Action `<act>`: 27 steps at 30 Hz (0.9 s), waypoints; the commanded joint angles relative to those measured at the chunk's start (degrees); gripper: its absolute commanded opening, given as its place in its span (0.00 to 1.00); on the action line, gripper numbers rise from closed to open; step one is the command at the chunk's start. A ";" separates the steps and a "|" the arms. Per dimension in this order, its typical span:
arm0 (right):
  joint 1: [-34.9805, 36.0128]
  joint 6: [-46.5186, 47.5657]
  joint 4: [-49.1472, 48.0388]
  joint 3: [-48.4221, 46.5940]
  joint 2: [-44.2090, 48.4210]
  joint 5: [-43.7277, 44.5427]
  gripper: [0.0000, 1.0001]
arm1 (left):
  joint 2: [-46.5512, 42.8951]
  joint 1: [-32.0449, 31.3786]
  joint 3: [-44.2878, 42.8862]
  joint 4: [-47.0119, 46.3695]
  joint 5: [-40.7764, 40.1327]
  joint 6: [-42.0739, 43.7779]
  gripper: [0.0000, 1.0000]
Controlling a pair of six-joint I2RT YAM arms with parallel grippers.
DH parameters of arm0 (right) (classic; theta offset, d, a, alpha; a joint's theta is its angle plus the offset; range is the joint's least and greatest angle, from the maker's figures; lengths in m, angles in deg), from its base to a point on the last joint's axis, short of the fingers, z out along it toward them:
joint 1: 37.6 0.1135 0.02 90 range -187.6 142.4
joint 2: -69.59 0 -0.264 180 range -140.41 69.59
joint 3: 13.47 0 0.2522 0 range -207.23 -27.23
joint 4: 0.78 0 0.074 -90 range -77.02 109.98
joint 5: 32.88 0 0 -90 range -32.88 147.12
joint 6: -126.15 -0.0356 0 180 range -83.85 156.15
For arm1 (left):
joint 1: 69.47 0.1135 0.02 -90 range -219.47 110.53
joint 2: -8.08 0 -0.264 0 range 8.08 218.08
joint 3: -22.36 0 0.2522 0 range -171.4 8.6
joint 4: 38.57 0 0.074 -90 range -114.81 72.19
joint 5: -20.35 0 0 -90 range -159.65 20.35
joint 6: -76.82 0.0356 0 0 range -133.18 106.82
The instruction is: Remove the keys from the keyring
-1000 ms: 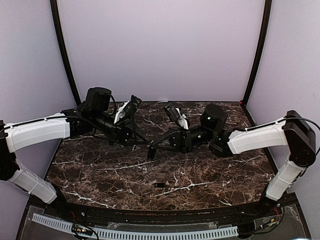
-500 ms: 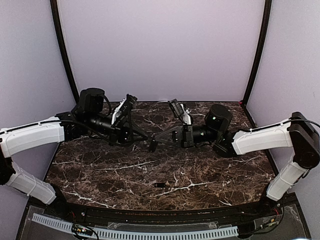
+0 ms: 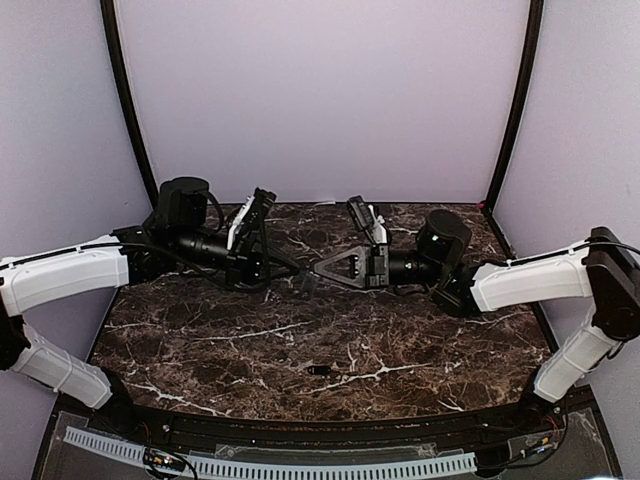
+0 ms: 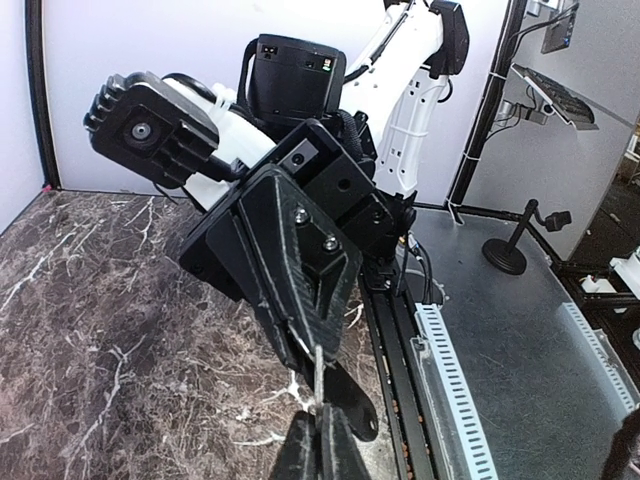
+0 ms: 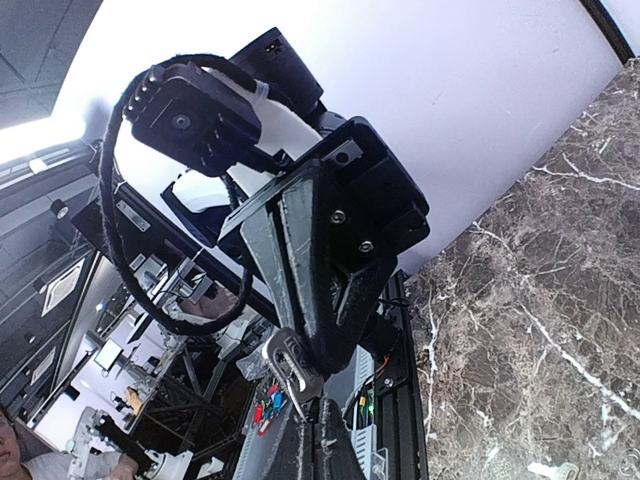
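My two grippers meet tip to tip above the middle of the table. My left gripper (image 3: 297,279) is shut on the thin metal keyring (image 4: 319,378), which runs up from its fingertips (image 4: 338,455). My right gripper (image 3: 311,277) is shut at the other end, where a dark oblong key (image 4: 352,396) hangs. In the right wrist view a silvery slotted piece (image 5: 291,364) sits between my right gripper (image 5: 322,432) and the left fingers (image 5: 325,270). One loose key (image 3: 320,370) lies on the marble table (image 3: 200,340) near the front.
The dark marble table has white veins. A black rail and a white slotted strip (image 3: 270,465) run along the near edge. Purple walls and black posts (image 3: 128,100) close in the back and sides.
Both grippers have stayed at about the same height with the keyring between them. The right arm has drawn back to the right and levelled out. The loose key on the table has not moved.
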 commanded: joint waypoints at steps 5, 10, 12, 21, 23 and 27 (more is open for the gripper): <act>-1.69 0.20 -0.58 -0.01 4.06 9.13 0.00 | -2.51 -1.38 1.33 4.06 -1.65 2.76 0.00; -1.79 -0.30 1.22 0.10 4.15 11.29 0.00 | -3.38 -1.92 1.71 4.01 -3.78 3.50 0.00; -1.87 -0.95 1.55 0.31 4.13 12.15 0.00 | -3.92 -2.11 2.17 3.56 -4.64 3.61 0.00; -2.69 -2.71 1.70 1.55 4.65 14.78 0.00 | -4.83 -2.47 2.93 2.59 -5.74 3.87 0.00; -2.86 -3.13 1.62 1.96 4.76 15.20 0.00 | -5.05 -2.52 3.06 2.42 -5.74 3.89 0.00; -3.15 -3.82 2.10 2.14 4.56 15.42 0.00 | -5.39 -2.64 3.45 1.79 -5.73 3.89 0.00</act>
